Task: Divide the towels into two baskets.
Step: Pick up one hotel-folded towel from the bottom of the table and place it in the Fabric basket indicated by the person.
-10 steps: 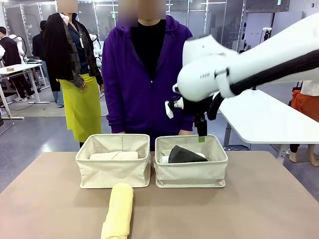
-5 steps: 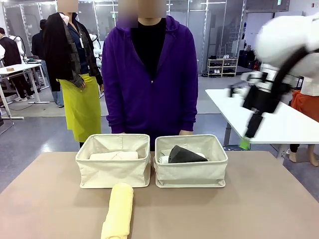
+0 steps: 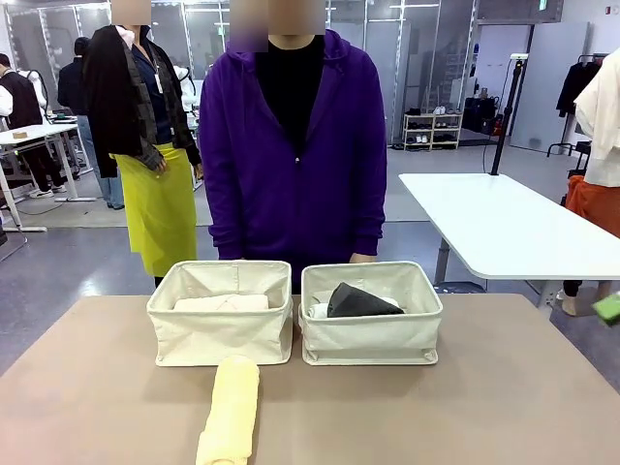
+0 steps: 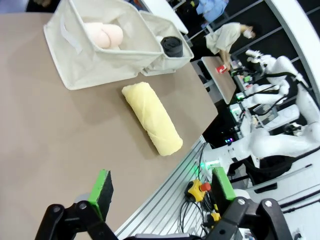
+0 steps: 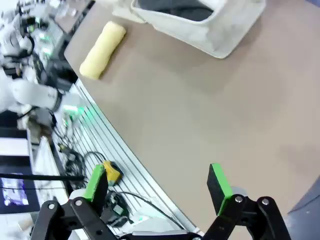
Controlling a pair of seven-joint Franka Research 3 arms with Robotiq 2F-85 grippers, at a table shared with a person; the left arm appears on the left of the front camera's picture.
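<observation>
Swung away since a second ago, my right arm no longer hangs over the right basket [image 3: 373, 339]; a green sliver of one pad [image 3: 611, 308] now sits at the front view's right edge. Towels and baskets lie just as they did then.

My right gripper [image 5: 156, 186] has its jaws spread wide with nothing between them, above bare table [image 5: 210, 100] close to the near edge. My left gripper [image 4: 162, 187] is just as wide and just as empty, hovering over that same near edge.

Further out, the yellow towel [image 3: 231, 412] lies as a roll on the table, lengthwise toward me, its far end just in front of the left basket [image 3: 221, 334]. That basket holds the pink towel [image 3: 221, 303], lying across it. In the right basket the dark grey towel [image 3: 358, 302] rests on top, and a bit of the white towel [image 3: 318, 311] peeks out beside it. Both baskets stand side by side, nearly touching, and a person [image 3: 291, 155] in a purple hoodie stands right behind them.
</observation>
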